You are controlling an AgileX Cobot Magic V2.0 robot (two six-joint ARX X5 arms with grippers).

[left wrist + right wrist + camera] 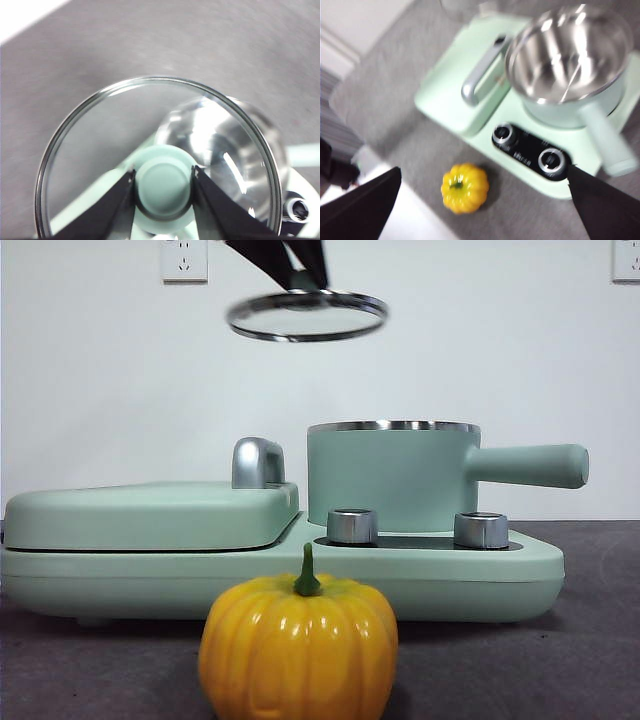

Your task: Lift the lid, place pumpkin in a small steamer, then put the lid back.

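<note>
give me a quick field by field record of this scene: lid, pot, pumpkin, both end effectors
lid: lifted clear, held in the air above the small steamer by its knob
small steamer: open, empty, sitting on the appliance base
pumpkin: upright on the table in front of the base, untouched
left end effector: shut on the lid's knob
right end effector: open, high above pumpkin and base, holding nothing

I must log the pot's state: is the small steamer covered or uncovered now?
Uncovered. The left gripper holds the lid by its knob, high above the small steamer, whose steel inside looks empty.
</note>
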